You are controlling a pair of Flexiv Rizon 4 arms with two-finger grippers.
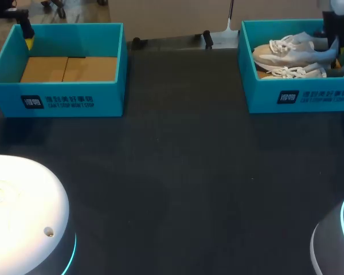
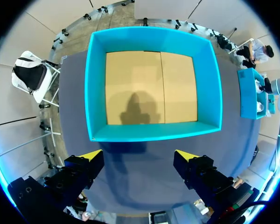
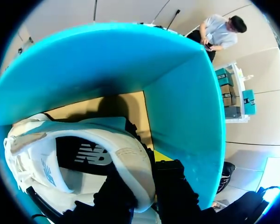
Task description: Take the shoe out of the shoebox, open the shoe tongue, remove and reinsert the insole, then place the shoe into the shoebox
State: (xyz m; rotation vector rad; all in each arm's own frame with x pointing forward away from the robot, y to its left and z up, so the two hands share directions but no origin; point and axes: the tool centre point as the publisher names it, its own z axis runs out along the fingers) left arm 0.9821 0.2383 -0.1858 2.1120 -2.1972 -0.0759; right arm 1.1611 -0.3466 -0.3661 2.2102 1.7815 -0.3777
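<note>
Two white shoes lie in the teal shoebox (image 1: 298, 97) at the back right of the head view. My right gripper (image 1: 331, 44) comes down at the heel of the upper shoe (image 1: 292, 50); the second shoe (image 1: 295, 72) lies in front of it. In the right wrist view my right gripper (image 3: 142, 163) is shut on the heel collar of the white shoe (image 3: 84, 154), one finger inside and one outside, close to the box wall (image 3: 186, 107). My left gripper (image 2: 139, 156) hangs open over the near wall of an empty teal box (image 2: 151, 133), also seen at the back left (image 1: 63, 97).
The dark table mat (image 1: 178, 172) stretches between the two boxes. Rounded white robot bases sit at the front left (image 1: 23, 217) and front right (image 1: 335, 240).
</note>
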